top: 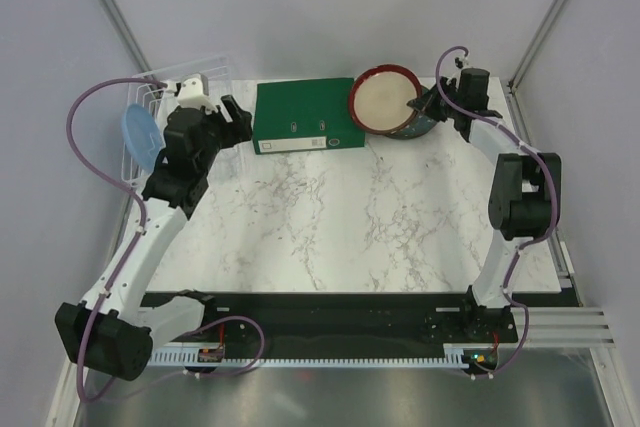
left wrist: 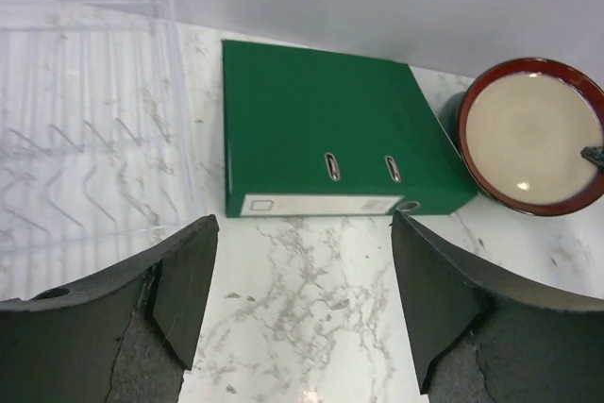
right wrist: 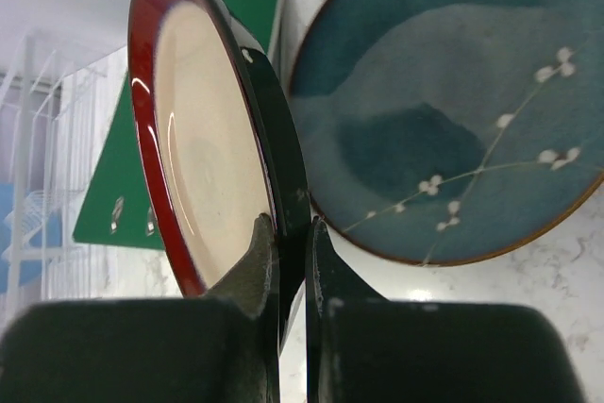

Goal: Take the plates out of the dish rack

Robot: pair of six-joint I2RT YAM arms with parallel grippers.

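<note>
Right end effector [right wrist: 291, 233] is pinched shut on the rim of the reddish-brown plate [right wrist: 203, 167], held tilted on edge at far right over the dark blue plate [right wrist: 444, 110], which lies flat on the worktop [top: 350, 217]. Left end effector [left wrist: 302, 224] is wide open and empty, by the dish rack [left wrist: 85, 139] at far left. The light blue plate [top: 140, 132] stands in the rack. Green binder [left wrist: 321, 129] lies between. Risks: the thin rim grip slips and the plate drops, chipping the one below; release while tilted lets it clatter or roll; the left arm snags rack wires.

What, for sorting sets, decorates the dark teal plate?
White blossom sprigs on the dark teal plate; clearest in right wrist view.
</note>
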